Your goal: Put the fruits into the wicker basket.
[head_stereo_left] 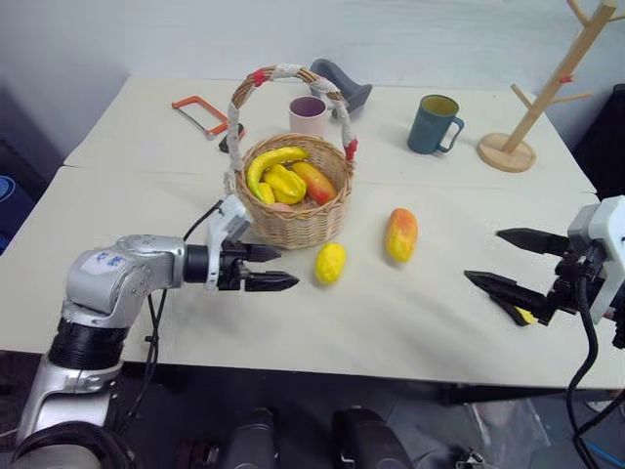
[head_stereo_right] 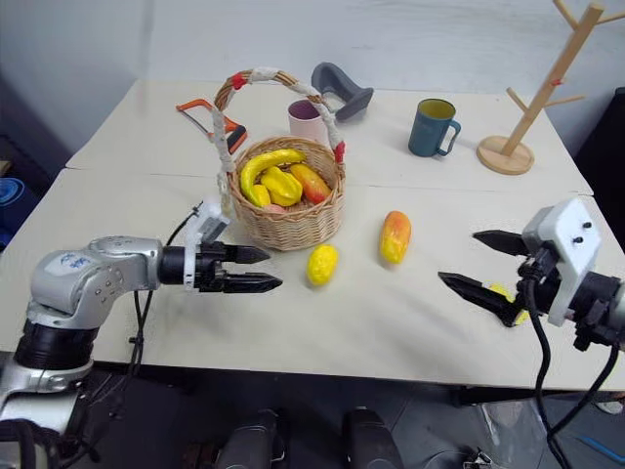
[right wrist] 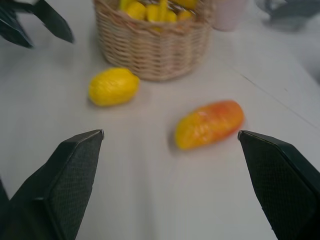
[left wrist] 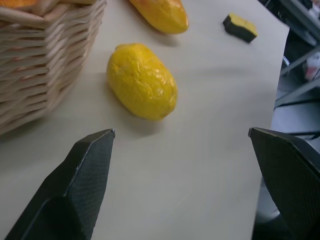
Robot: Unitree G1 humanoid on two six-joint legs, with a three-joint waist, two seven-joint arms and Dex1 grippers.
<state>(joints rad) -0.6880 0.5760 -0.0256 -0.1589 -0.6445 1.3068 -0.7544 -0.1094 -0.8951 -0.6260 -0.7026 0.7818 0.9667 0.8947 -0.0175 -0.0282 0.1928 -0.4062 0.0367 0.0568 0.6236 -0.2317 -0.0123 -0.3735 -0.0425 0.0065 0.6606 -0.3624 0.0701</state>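
The wicker basket (head_stereo_left: pixel 293 223) stands mid-table, its cloth-wrapped handle arching over several yellow and orange-red fruits inside. On the table just in front of it lies the small yellow lemon (head_stereo_left: pixel 330 262). The orange-red and yellow mango (head_stereo_left: pixel 401 234) lies to the lemon's right. My left gripper (head_stereo_left: pixel 289 267) hovers low, left of the lemon, open and empty, pointing at it; the lemon (left wrist: pixel 142 82) lies ahead of its fingers. My right gripper (head_stereo_left: pixel 482 256) is open and empty at the right, raised off the table and aimed toward the mango (right wrist: pixel 209 124).
A yellow-and-black sponge (head_stereo_left: pixel 524 315) lies under my right gripper near the table's front edge. At the back stand a pink cup (head_stereo_left: pixel 309 115), a teal mug (head_stereo_left: pixel 432 124), a wooden mug tree (head_stereo_left: pixel 508 151), an orange hacksaw (head_stereo_left: pixel 200 115) and a grey object (head_stereo_left: pixel 342 88).
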